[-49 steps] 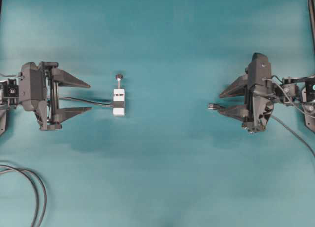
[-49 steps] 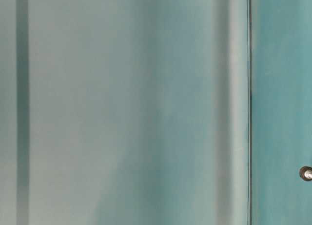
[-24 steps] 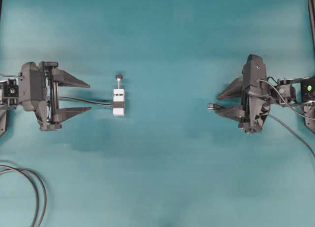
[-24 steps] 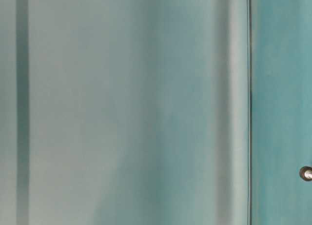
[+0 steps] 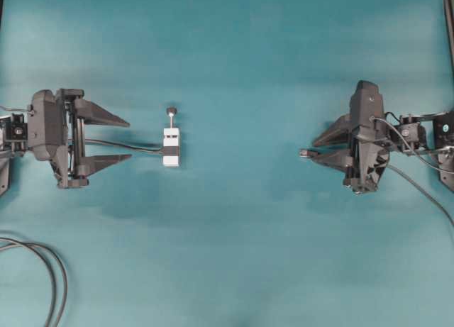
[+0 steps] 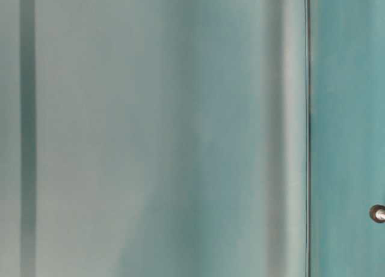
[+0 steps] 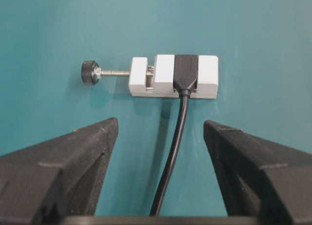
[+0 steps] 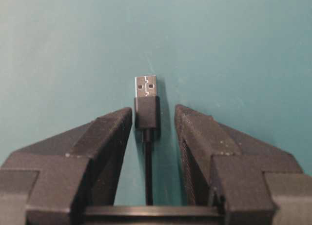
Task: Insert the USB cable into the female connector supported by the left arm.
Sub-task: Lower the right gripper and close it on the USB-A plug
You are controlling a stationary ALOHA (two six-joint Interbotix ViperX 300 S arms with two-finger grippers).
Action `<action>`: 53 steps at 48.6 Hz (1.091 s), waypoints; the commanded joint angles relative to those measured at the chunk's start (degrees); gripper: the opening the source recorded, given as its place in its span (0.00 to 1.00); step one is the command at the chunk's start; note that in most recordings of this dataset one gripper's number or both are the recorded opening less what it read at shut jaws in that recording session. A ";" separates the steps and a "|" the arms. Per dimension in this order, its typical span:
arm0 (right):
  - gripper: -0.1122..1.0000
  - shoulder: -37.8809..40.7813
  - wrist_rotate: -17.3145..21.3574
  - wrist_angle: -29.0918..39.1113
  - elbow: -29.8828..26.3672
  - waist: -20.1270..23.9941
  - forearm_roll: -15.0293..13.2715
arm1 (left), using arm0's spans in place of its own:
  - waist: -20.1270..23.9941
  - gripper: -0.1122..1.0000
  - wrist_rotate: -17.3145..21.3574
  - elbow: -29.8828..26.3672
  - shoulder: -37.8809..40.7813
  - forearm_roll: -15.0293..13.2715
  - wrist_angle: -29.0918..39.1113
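Socket (image 7: 185, 73) in white block (image 7: 173, 83); plug (image 8: 146, 105) between right tool (image 8: 152, 118) jaws

We see table-level view as blurred teal-grey bands only; small round metallic object (image 6: 378, 213) cut by right edge, identity unclear. Looped black cables (image 5: 51, 277) run off bottom-left edge overhead. Thin dark grey USB cable (image 8: 147, 178) vanishes under right wrist camera's lower frame. Whether jaws touch plug: cannot tell.
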 commanded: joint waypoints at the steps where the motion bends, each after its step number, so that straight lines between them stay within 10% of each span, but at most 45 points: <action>1: 0.49 0.35 0.09 0.09 -0.70 0.70 0.00 | 0.26 0.84 0.79 -0.70 -0.26 -0.09 -0.26; 40: 0.34 3.52 3.96 1.85 -2.11 3.43 0.00 | 0.26 0.84 0.79 -0.44 -0.26 -0.09 0.09; 53: 0.53 2.81 4.48 9.23 -2.55 3.43 0.00 | 0.26 0.84 0.79 -0.44 -0.26 -0.09 0.09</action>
